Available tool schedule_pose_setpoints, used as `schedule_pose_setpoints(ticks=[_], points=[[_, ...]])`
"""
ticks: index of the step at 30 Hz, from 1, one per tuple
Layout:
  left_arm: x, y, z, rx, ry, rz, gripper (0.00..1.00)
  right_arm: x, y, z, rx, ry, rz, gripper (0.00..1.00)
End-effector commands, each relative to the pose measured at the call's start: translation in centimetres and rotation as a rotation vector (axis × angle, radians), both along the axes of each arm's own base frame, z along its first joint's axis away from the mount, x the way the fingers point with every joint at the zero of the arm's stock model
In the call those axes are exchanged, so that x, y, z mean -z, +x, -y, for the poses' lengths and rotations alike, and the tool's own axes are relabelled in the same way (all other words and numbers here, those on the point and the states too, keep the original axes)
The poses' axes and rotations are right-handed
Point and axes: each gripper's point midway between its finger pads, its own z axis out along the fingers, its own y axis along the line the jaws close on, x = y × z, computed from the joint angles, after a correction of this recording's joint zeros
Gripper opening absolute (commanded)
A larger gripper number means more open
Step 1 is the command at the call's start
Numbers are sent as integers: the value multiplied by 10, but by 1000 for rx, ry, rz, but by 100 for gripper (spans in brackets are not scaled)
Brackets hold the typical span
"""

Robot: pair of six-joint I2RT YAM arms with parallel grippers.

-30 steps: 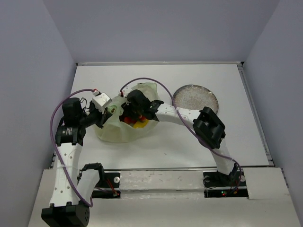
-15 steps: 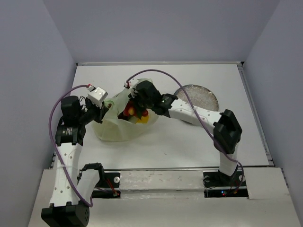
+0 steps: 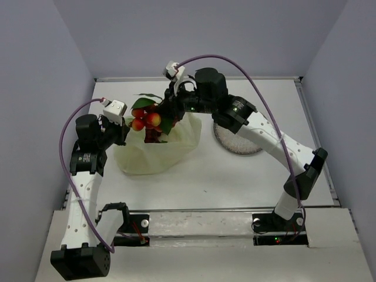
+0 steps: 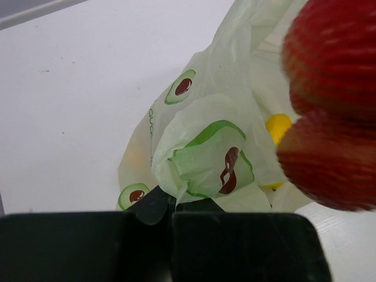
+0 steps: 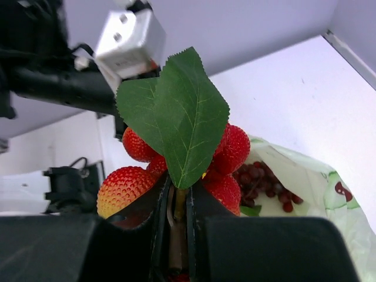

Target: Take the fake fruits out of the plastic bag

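The right end effector (image 5: 176, 205) is clamped on the stem of the berry cluster (image 3: 145, 119), holding it in the air just above the mouth of the bag (image 3: 155, 154); I'd say it's clear enough to carry away. The left end effector (image 4: 170, 202) is pinched shut on a fold at the bag's left edge, likely to anchor it and keep the film from lifting with the fruit. Grapes (image 5: 264, 182) and a yellow fruit (image 4: 278, 124) lie inside the bag.
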Motion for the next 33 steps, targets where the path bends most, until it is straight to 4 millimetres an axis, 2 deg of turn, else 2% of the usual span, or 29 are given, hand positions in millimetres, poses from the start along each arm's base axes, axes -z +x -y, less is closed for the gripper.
schedule_pose_setpoints(ticks=[1,2,3,4,5,6,7,8,9,10,12,14,15,16,17,18,23,26,28,29,30,33], points=[[-33,5,-1,-14,6,97,0,-73,5,24,-28,168,4,1],[-32,4,-2,-17,7,97,0,-86,33,49,44,206,8,1],[-33,4,-2,-18,10,100,0,-93,46,67,95,254,-54,1],[-32,3,-2,-19,10,99,0,-110,51,92,135,304,-53,1],[-32,2,-3,-22,11,99,0,-117,64,114,188,340,-61,1],[-30,1,-3,-24,10,96,0,-126,92,154,300,384,-42,1],[-30,1,-3,-22,12,97,0,-124,100,171,363,401,-63,1],[-29,1,-2,-21,9,97,0,-106,121,195,490,392,-88,1],[-27,0,-2,-18,10,93,0,-98,135,230,603,395,-110,1],[-27,0,-2,-19,10,91,0,-62,150,246,696,360,-172,1],[-26,0,-2,-16,10,89,0,-14,167,272,804,321,-279,1],[-25,0,-2,-14,13,86,0,37,176,280,881,253,-360,1],[-27,0,-2,-12,16,90,0,76,178,285,924,189,-418,1],[-27,1,-3,-14,21,87,0,101,186,297,978,155,-453,1],[-27,0,-2,-12,22,86,0,116,187,297,983,138,-477,1],[-29,1,-3,-11,30,90,0,142,190,305,1009,114,-521,1],[-24,0,-3,-8,32,73,0,183,200,316,986,87,-583,1],[-25,1,-2,-6,32,72,0,210,199,328,985,93,-649,1],[-24,2,-2,-6,32,69,0,228,194,333,973,98,-695,1],[-25,2,-3,-6,33,71,0,245,187,330,941,100,-754,1],[-25,2,-3,-6,33,71,0,254,183,329,913,109,-790,1],[-24,3,-3,-3,40,71,0,284,171,332,912,46,-872,3]])
